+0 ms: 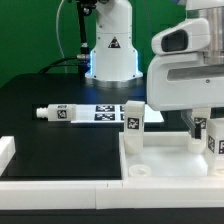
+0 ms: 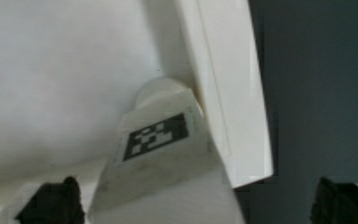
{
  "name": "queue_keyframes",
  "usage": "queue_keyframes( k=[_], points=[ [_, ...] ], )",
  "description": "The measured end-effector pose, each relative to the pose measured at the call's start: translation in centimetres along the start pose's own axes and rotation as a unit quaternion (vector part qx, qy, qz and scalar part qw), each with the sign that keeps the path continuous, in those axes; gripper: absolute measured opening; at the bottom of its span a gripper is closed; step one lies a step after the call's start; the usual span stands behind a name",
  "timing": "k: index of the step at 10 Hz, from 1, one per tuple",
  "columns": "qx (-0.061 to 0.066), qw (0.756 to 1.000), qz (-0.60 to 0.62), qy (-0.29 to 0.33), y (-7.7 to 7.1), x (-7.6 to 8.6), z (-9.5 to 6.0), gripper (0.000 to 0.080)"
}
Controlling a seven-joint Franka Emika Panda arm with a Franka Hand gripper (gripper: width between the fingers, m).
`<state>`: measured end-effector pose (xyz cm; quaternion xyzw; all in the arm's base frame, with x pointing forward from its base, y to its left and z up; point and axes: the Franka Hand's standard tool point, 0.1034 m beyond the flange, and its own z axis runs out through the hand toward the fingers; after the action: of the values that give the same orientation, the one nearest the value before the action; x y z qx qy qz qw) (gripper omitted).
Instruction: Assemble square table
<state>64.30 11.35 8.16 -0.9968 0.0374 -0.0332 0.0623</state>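
Note:
The white square slab (image 1: 170, 160) with a raised rim lies at the exterior view's lower right. One tagged white leg (image 1: 133, 117) stands upright at its left back corner. A second tagged leg (image 1: 214, 136) stands at the right edge, under my gripper (image 1: 203, 125). In the wrist view this leg (image 2: 155, 140) rises from the slab (image 2: 69, 70) beside the rim (image 2: 220, 90). My gripper (image 2: 197, 205) is open, its dark fingertips (image 2: 51, 202) wide on either side of the leg and not touching it. A third leg (image 1: 58, 113) lies flat on the black table at the left.
The marker board (image 1: 105, 112) lies on the table between the lying leg and the slab. Long plain white bars run along the front (image 1: 60, 188) and the left edge (image 1: 6, 150). The robot base (image 1: 110, 50) stands at the back.

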Motion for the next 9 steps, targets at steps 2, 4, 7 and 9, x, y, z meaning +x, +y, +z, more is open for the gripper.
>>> queue_keyframes(
  k=[2, 4, 7, 9],
  points=[
    [0.0, 1.0, -0.018, 0.0, -0.02, -0.01, 0.01, 0.0649],
    [0.002, 1.0, 0.006, 0.0, -0.05, -0.01, 0.02, 0.0547],
    [0.0, 0.989, 0.15, 0.0, 0.61, 0.05, 0.12, 0.0295],
    [0.001, 0.96, 0.282, 0.001, 0.71, 0.04, 0.19, 0.0293]
  ],
)
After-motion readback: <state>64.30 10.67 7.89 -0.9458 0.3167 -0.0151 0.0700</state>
